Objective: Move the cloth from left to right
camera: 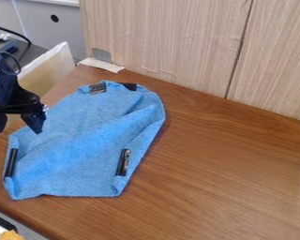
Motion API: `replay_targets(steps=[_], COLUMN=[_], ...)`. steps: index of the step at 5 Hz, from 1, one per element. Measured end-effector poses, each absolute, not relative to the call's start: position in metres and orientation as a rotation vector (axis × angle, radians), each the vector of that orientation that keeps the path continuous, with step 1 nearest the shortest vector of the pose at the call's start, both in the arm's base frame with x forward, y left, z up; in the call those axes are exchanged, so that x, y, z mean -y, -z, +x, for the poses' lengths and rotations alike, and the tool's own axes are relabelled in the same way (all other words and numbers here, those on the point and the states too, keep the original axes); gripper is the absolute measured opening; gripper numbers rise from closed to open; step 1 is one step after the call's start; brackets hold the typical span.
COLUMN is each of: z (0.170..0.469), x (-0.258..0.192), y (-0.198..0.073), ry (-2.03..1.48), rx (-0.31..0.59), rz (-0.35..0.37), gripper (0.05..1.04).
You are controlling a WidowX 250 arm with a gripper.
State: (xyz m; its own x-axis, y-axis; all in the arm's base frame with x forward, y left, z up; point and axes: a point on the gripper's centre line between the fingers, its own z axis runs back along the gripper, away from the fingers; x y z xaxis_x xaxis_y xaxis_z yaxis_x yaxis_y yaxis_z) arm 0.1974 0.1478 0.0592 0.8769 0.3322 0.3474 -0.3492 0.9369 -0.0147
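Camera view: blue cloth (84,140) lying on the brown wooden table (234,183), along its left edge, reaching from near the back left corner down toward the front edge. Right part of the cloth folded inward, with a long crease running at a slant from its upper right; lower margin roughly straight, upper end rounded. Dark strips noted on the cloth: one on its left side (11,162), one near its lower right corner (123,162), two close together at its upper end (97,88) (the left one of this pair looks greyish and wrinkled). Black gripper (16,124) at the table's left edge, beside the upper left margin of the cloth, pointing down. Its two fingers are spread, with a gap between them and nothing pinched; the right-hand one overlaps the cloth margin in this view, contact cannot be told. Light wood-grain panel (171,42) upright along the table's back edge. At the back left corner, a pale strip of tape (102,64), with a grey patch (101,55) on the panel just above. Pale board (50,72) standing beside the left edge. Small orange object (11,235) beyond the front edge, partly cut off.
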Motion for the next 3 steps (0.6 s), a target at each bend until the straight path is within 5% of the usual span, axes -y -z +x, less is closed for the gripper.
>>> replay_targets(steps=[3], z=[0.228], x=[-0.091], y=[-0.053], ry=[-0.207], rx=[0.338], rz=[0.008], gripper=[1.0])
